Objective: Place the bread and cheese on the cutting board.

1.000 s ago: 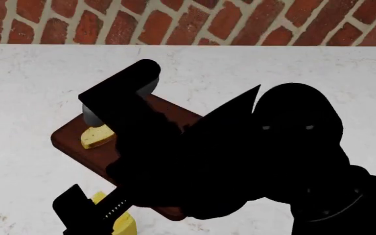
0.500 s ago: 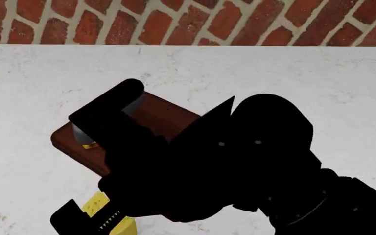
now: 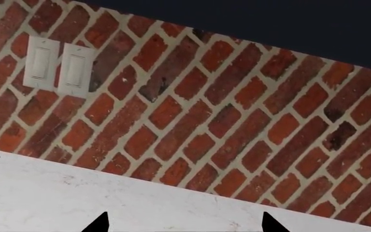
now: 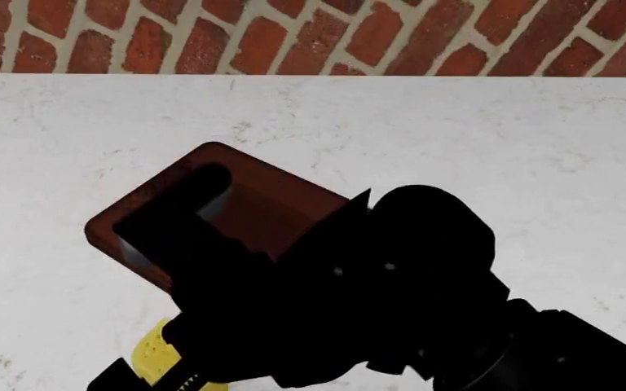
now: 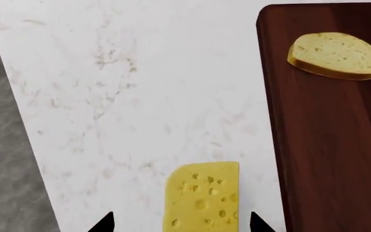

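Right arm slides nearer and lower over the cutting board [image 4: 275,195] than a second ago, now hiding the bread in the head view.

One bread [image 5: 335,55] slice lies flat on the single cutting board, near its left near corner, its long axis running across the board's grain. One cheese [image 5: 203,195] block sits on the white counter [image 5: 127,96] just off the board's near-left edge, not touching it, long axis parallel to that edge, its rounded end toward the counter's near edge in the head view. The right gripper [image 5: 180,223] hangs above the cheese, tips spread to either side, grasping nothing. The left gripper [image 3: 182,222] faces the brick wall [image 3: 237,111] with two light switches [image 3: 58,65], spread and empty.
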Robot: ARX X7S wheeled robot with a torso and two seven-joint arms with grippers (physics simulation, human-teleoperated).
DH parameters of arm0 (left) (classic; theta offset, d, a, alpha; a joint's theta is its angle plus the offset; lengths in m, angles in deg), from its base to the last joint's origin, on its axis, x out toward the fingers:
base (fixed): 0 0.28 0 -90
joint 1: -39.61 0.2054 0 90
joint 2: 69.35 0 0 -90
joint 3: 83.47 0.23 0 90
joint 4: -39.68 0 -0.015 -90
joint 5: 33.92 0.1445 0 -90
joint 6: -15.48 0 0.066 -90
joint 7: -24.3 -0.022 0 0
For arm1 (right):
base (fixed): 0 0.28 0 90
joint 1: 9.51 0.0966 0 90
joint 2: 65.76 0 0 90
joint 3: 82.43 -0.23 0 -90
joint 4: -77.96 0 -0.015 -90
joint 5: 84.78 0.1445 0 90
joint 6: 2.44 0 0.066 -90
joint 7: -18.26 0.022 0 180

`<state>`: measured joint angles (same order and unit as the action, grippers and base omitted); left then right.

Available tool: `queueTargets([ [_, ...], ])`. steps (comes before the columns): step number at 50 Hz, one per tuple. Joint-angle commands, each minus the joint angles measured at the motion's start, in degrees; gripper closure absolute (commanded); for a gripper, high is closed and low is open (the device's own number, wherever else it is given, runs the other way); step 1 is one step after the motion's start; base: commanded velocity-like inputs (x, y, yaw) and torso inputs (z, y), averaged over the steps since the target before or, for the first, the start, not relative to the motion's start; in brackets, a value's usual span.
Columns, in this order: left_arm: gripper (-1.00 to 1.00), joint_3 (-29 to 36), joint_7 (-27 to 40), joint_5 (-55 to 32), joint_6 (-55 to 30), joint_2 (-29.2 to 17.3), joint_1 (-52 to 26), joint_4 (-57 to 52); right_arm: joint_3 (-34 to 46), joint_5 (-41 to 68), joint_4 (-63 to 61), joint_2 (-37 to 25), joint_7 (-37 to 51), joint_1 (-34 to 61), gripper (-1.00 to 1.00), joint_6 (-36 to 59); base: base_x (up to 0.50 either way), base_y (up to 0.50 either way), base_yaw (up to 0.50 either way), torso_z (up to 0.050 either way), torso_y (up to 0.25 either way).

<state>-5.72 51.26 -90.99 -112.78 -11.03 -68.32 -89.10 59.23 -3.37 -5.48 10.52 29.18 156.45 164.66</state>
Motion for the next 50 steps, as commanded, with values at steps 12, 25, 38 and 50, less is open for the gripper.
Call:
queueTargets([
  [12, -1.0, 0.24, 0.06, 0.01, 0.36, -0.16, 0.18, 0.11, 2.74, -1.86, 0.55, 0.04, -1.97, -2.12, -1.0, -2.36, 0.0, 0.0, 0.0, 0.0, 0.0],
  [25, -1.0, 0.71, -0.05, 0.49, 0.65, -0.15, 0.05, 0.55, 4.99, -3.63, 1.85, 0.2, -3.8, -2.81, -1.0, -3.34, 0.0, 0.0, 0.0, 0.0, 0.0],
  [38, -1.0, 0.61, 0.22, 0.16, 0.65, -0.43, 0.14, 0.37, 5.69, -3.82, 2.28, -0.1, -3.97, -3.47, -1.0, -4.02, 0.0, 0.0, 0.0, 0.0, 0.0],
  [50, -1.0, 0.77, 0.58, 0.04, 0.64, -0.55, 0.15, 0.04, 7.07, -5.36, 1.23, -0.42, -2.37, -3.09, 1.0, -4.27, 0.0, 0.0, 0.0, 0.0, 0.0],
])
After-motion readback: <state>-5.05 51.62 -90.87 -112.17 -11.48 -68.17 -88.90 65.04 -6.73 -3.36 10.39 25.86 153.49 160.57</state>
